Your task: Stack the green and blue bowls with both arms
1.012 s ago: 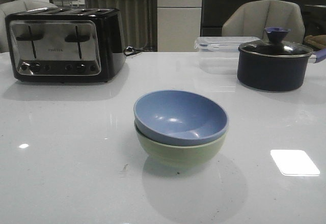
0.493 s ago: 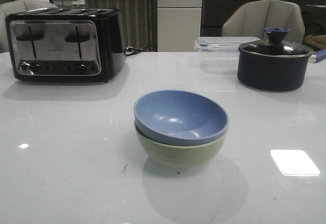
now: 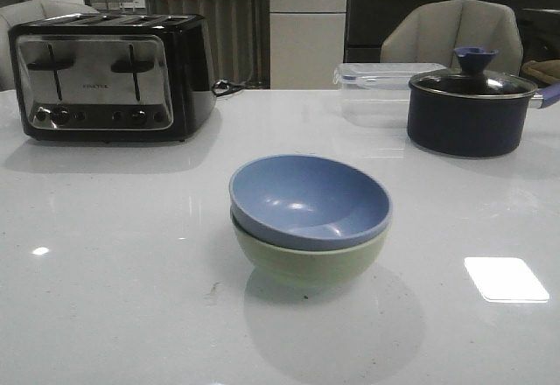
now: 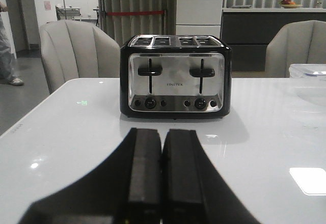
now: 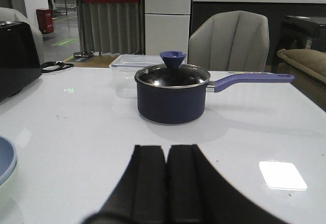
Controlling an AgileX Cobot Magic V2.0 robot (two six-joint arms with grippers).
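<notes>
**Blue bowl sits nested in green bowl at table's centre**

The blue bowl [image 3: 310, 199] rests inside the green bowl [image 3: 308, 261] near the middle of the white table [image 3: 114, 271], seen from the front camera. The blue bowl sits slightly tilted, its rim higher on the far left side, and the green bowl's rim shows as a pale band beneath it. A soft shadow lies on the table in front of the pair.

Neither arm shows in the front view. In the left wrist view, the left gripper [image 4: 162, 147] has its two black fingers pressed together with only a thin seam between them, and it holds nothing. It points toward a black and chrome toaster [image 4: 175, 76] standing well apart from it on the table. In the right wrist view, the right gripper [image 5: 166, 158] is likewise closed tight, fingers touching, with nothing between them. It faces a dark blue pot [image 5: 172, 94] with a glass lid and a long handle; a clear plastic container [image 5: 133, 62] sits just behind the pot. The edge of the blue bowl appears at the side of that view, well apart from the right gripper.

Across the table in the front view, the toaster stands at far left and the pot at far right, both well behind the stacked bowls. Grey chairs [image 3: 452, 31] stand beyond the table.
</notes>
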